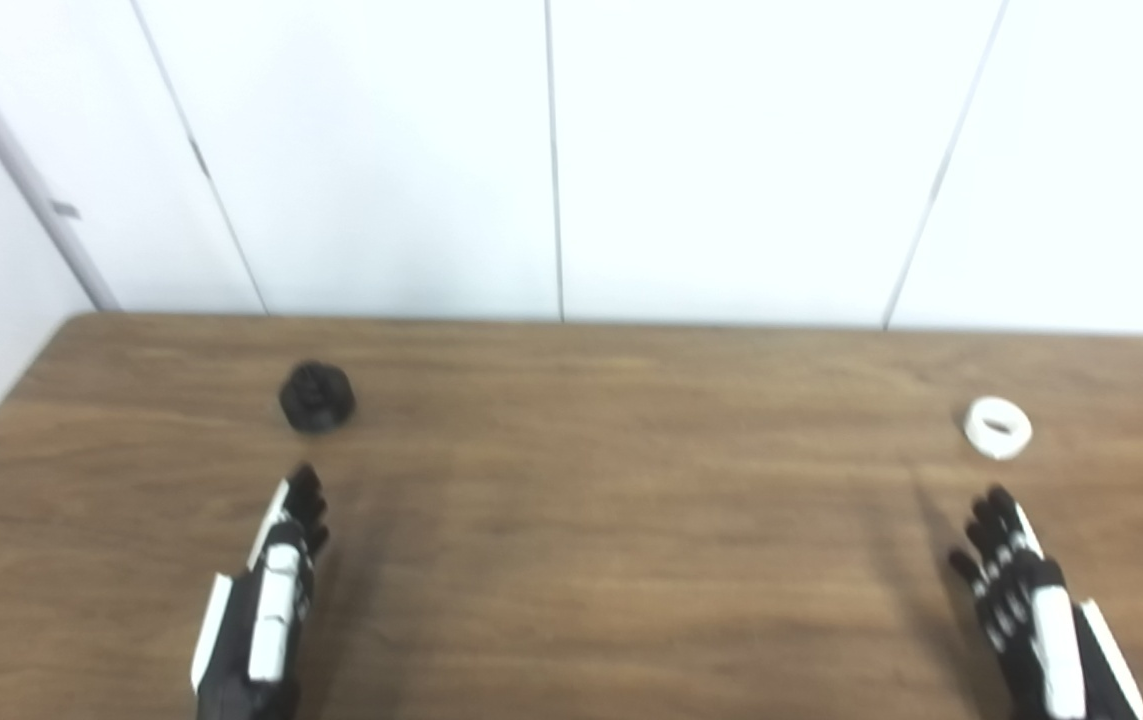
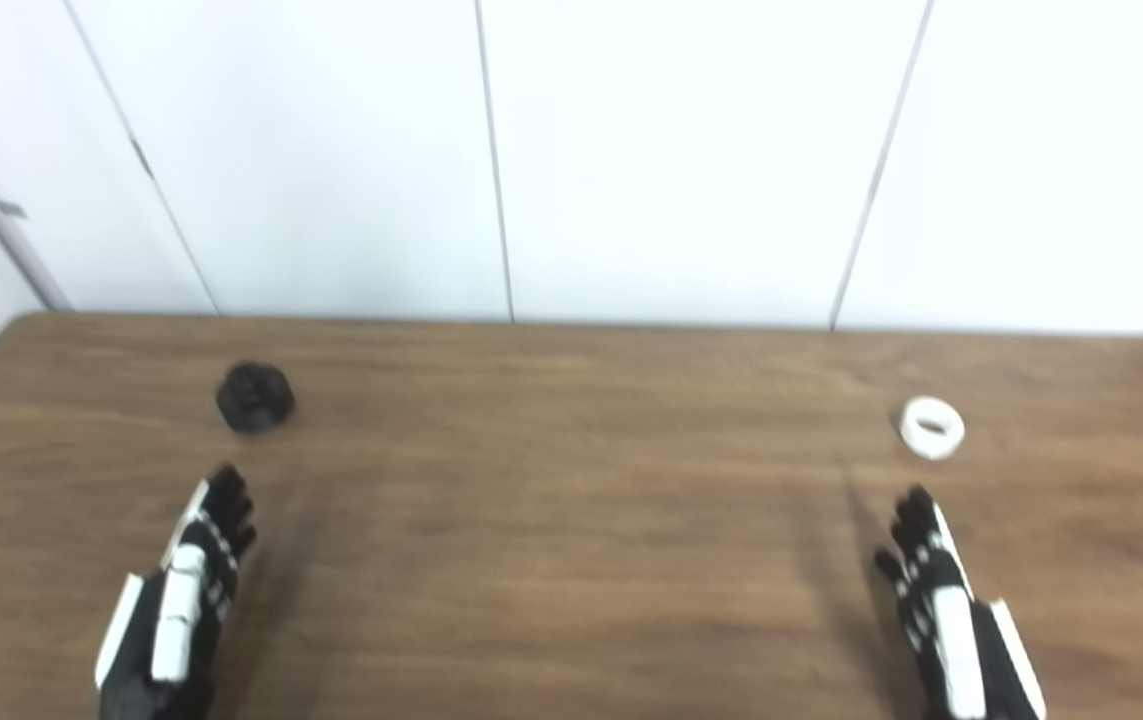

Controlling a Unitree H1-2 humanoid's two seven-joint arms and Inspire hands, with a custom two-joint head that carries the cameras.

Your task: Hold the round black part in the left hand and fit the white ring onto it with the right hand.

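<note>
- Wall: white panels with thin vertical seams, behind the far edge of the table.
- Table: brown wood grain, bearing both parts.
- Left hand: low on the left, empty, fingers stretched forward and pressed together, tips near the black part but apart from it.
- Right hand: low on the right, empty, fingers extended and slightly spread, near the ring, not touching.
- Black part: on the table, far left.
- Ring: white, lying flat, far right, well apart from the black part.
</note>
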